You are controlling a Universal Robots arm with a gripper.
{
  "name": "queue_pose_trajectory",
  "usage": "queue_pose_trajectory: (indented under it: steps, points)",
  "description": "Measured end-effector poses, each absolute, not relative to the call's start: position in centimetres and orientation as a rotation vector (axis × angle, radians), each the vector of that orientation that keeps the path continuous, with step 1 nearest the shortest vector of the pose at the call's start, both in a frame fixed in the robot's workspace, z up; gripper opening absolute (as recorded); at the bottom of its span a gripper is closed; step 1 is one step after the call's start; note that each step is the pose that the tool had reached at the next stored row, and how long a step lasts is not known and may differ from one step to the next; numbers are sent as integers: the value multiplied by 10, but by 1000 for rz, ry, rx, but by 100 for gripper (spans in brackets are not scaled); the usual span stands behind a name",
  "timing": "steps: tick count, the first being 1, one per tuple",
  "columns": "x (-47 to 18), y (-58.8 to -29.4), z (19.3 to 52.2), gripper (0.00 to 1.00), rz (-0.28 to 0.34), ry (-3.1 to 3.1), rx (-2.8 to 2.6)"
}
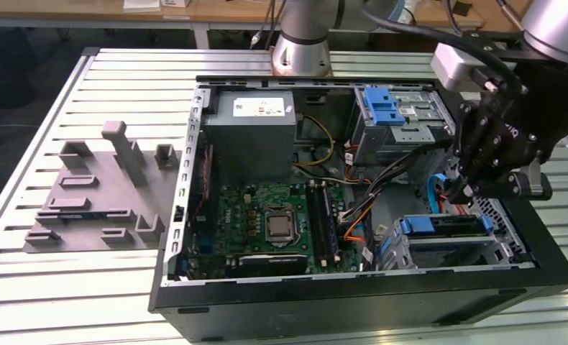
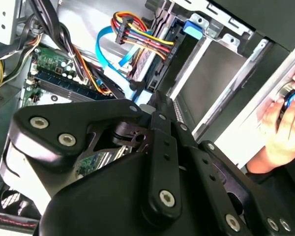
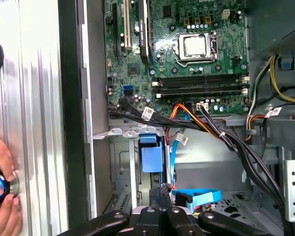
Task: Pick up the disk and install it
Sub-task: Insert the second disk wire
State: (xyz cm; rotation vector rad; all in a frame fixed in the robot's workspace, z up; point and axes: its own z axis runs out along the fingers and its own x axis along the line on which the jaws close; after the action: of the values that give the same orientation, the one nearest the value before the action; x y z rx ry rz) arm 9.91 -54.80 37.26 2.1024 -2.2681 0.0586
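The gripper (image 1: 471,188) hangs over the open case (image 1: 361,298), at about three o'clock in the exterior view. Its fingers look clenched together with nothing between them (the view is partial). No disk is in its grasp, and pickup and install appear done.

You saw, in the exterior view, an open computer case (image 1: 361,298) lying on a slatted metal table (image 1: 92,287). The black gripper (image 1: 468,188) hung inside the case near the exterior view's right, just above a drive cage with a blue latch (image 1: 415,226). The motherboard (image 1: 264,226) lay at the centre, below a grey power supply (image 1: 255,133). A grey moulded fixture (image 1: 102,190) rested on the table to the left.
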Motion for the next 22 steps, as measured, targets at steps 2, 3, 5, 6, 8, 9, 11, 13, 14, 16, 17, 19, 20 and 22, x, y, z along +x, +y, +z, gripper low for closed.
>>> queue_pose_trajectory:
  steps: [2, 3, 5, 6, 8, 9, 11, 13, 14, 16, 17, 19, 20, 22]
  points:
    - [98, -548, 376, 11, 60, -2269, 2103]
    - [98, -547, 378, 11, 60, -2269, 2103]
    - [98, -546, 380, 11, 60, -2269, 2103]
    - [98, -546, 382, 11, 60, -2269, 2103]
    - [97, -544, 384, 11, 61, -2269, 2103]
    - [96, -542, 384, 11, 63, -2267, 2102]
    - [95, -538, 384, 11, 68, -2265, 2099]
    - [95, -534, 384, 11, 72, -2263, 2098]
    - [95, -531, 384, 11, 72, -2263, 2098]
    - [95, -527, 384, 11, 72, -2263, 2098]
    - [95, -526, 384, 11, 72, -2263, 2098]
    - [95, -524, 384, 11, 72, -2263, 2098]
    - [95, -523, 384, 18, 72, -2263, 2098]
    - [95, -523, 383, 18, 72, -2263, 2098]
